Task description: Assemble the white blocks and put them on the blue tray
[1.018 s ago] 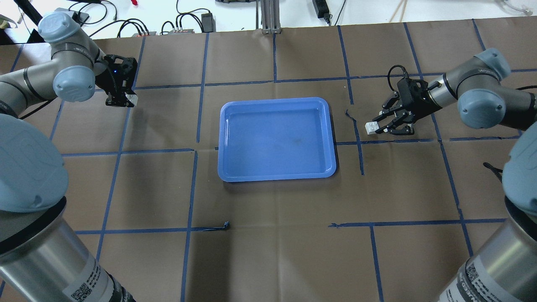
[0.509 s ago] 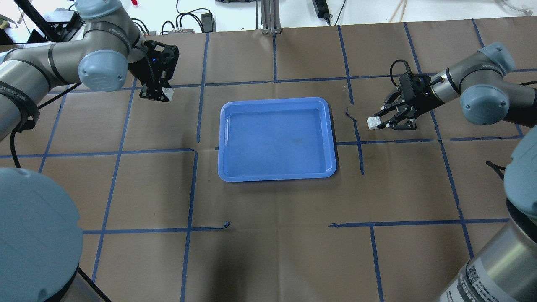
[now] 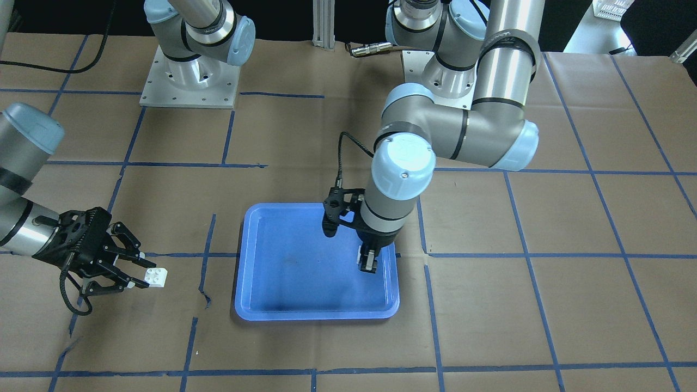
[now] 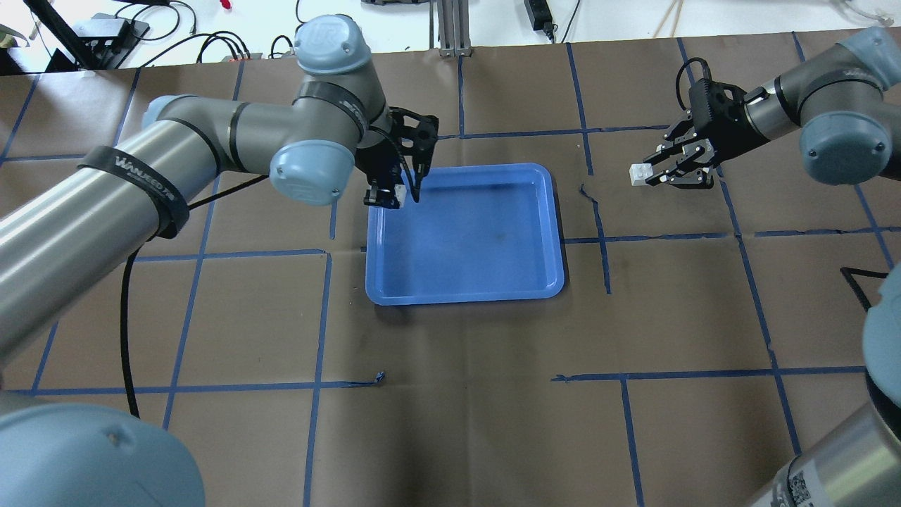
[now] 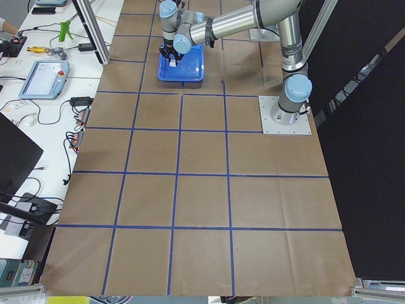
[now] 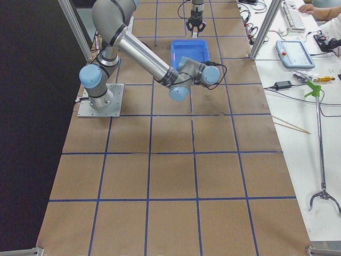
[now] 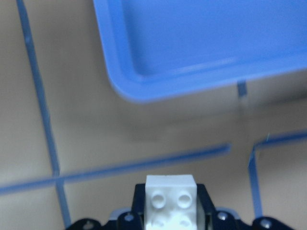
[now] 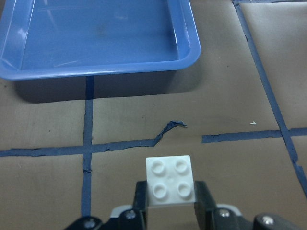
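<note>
The blue tray [image 4: 464,296] lies in the middle of the table; it also shows in the front view [image 3: 316,314] and both wrist views [image 7: 144,91] [image 8: 96,72]. My left gripper [image 4: 391,195] is shut on a white block [image 4: 399,191] and hovers over the tray's far-left corner; the left wrist view shows that block [image 7: 171,201] studs up between the fingers. My right gripper [image 4: 645,176] is shut on the other white block [image 4: 639,174], held above the table to the right of the tray. The right wrist view shows this block [image 8: 171,181] studs up.
Brown paper with a blue tape grid covers the table. A torn tape end [image 4: 588,193] lies between the tray and the right gripper. Cables and power bricks [image 4: 310,39] and an aluminium post [image 4: 450,28] stand at the far edge.
My left arm has swung right from the table's far left to the tray's far-left corner, carrying its block. My right gripper has moved farther back with its block.
</note>
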Motion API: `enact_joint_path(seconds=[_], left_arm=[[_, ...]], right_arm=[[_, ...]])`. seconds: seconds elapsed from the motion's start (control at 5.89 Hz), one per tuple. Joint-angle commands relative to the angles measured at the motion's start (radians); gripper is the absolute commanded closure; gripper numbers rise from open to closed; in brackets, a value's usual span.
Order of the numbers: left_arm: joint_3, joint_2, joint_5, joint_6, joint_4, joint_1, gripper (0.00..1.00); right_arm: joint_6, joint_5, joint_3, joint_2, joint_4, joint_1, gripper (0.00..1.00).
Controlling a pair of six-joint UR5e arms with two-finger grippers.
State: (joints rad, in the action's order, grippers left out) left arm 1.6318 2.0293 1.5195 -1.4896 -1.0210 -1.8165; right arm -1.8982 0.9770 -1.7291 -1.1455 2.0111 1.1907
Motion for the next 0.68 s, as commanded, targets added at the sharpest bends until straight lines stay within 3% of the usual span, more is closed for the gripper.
enact_joint_path(seconds=[0.0, 0.51], left_arm=[[0.061, 0.032, 0.001, 0.152, 0.103, -0.096, 1.00], [0.066, 0.094, -0.001, 0.164, 0.194, -0.106, 1.00]], right_arm=[[0.051, -0.001, -0.015, -0.010, 0.009, 0.010, 0.74], [0.039, 0.002, -0.017, -0.013, 0.023, 0.036, 0.74]])
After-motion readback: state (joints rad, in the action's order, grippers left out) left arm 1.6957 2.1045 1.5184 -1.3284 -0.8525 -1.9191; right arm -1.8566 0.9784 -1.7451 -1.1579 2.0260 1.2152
